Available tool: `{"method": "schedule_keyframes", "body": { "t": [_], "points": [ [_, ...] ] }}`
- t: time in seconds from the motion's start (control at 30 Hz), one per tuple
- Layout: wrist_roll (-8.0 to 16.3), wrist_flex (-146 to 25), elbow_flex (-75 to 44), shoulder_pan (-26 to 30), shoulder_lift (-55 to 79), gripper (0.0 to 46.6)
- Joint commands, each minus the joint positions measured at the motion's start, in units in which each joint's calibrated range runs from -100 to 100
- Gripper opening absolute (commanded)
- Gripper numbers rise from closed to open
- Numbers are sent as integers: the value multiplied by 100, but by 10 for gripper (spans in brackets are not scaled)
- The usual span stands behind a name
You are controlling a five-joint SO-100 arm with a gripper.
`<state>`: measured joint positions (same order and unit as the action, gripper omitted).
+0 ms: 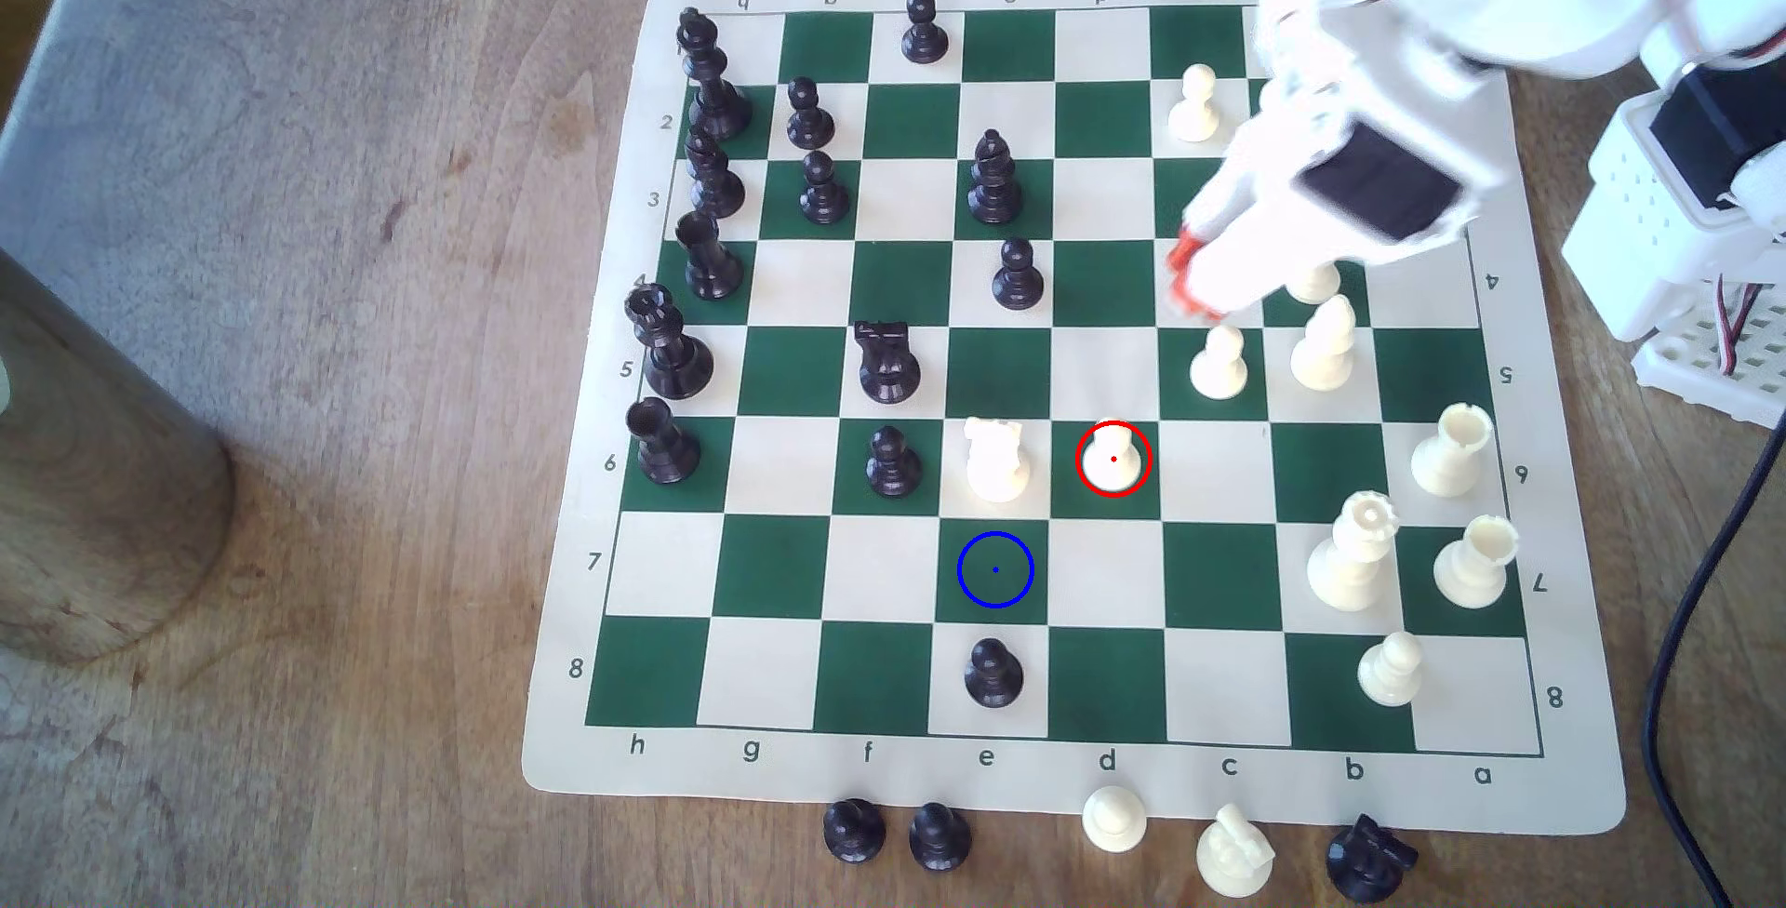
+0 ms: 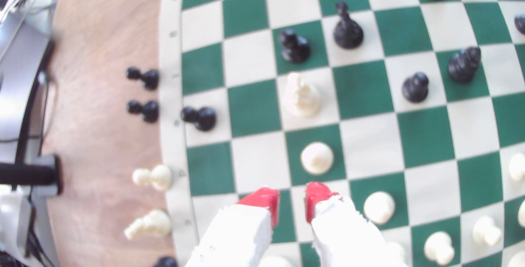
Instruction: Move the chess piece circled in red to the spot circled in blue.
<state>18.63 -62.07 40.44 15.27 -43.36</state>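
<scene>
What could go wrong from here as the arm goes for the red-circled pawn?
1. The cream knight stands on the square right beside the red-circled pawn; an end effector finger closing on that side could knock it.
2. Another cream pawn stands just below the end effector's red tips in the exterior view, so it could be clipped or grabbed by mistake.
3. The blue-circled square has the knight and a black pawn as neighbours, leaving little room for placing.

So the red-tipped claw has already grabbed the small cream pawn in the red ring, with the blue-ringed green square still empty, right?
Not grabbed. In the exterior view the red-tipped white gripper hangs apart from the small cream ball-headed pawn, which stands alone in its red ring. The wrist view shows the jaws open, holding nothing. The blue-ringed green square is empty.
</scene>
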Motion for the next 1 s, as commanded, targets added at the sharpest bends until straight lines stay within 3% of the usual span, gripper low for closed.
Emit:
{"method": "schedule_keyframes", "body": {
  "t": [0.0, 0.53, 0.97],
  "points": [
    [244, 130, -644, 143, 643, 92],
    [156, 892, -644, -76, 2401, 107],
    [142, 1269, -708, 3, 3012, 111]
  ]
}}
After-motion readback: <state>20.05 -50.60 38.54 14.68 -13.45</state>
